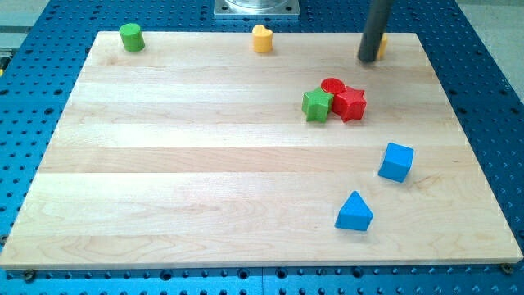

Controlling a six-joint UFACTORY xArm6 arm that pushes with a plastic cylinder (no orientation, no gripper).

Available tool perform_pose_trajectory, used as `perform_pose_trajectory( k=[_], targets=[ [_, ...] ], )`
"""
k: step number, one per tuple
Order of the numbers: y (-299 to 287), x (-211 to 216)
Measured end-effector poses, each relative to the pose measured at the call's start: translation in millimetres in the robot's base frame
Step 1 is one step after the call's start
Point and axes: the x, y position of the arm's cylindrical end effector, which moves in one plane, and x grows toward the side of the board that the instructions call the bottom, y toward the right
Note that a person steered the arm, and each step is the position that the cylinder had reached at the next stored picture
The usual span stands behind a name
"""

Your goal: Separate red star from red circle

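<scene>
One dark rod is all I end in, standing nearly upright by the board's top edge toward its right corner; no fingers to open or close. My tip touches a partly hidden yellow block, well apart from the cluster below: red circle, red star and green star pressed together.

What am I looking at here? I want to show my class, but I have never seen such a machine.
One camera looks down on a wooden board lying on a blue perforated table. The dark rod is a robot arm's end; it holds nothing and only pushes. My tip sits near the view's top right, above the cluster and apart from it, partly hiding a yellow block. The red circle, red star and green star huddle together. Also present: a green cylinder, a yellow heart, a blue cube and a blue triangle.
</scene>
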Motion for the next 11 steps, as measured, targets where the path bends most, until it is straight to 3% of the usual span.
perform_pose_trajectory(
  k=[3, 7, 9, 10, 11],
  targets=[
    [-1, 4],
    [-55, 164],
    [-159, 206],
    [-138, 219],
    [-214, 221]
  ],
)
